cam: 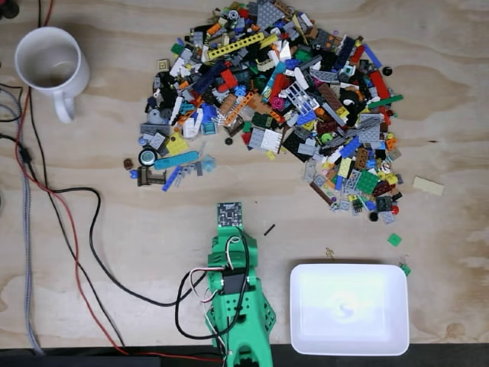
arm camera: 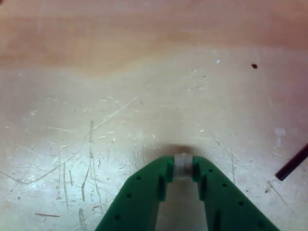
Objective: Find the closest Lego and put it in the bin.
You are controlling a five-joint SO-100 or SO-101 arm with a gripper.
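No Lego piece sits clamped between the green gripper's (arm camera: 183, 168) closed fingertips; the white bin (cam: 349, 308) lies just right of the arm in the fixed view.

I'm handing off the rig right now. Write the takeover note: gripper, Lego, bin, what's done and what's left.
Gripper: fingers closed, empty, just above bare wood.
Arm: bottom centre in the fixed view, left of the bin.
Bin: white tray at bottom right, no Lego visible in it.
Lego pile: spread across the top; loose black rod nearby.
Done: no piece grasped yet.
Left: pick up the closest Lego, carry it over the bin, release.
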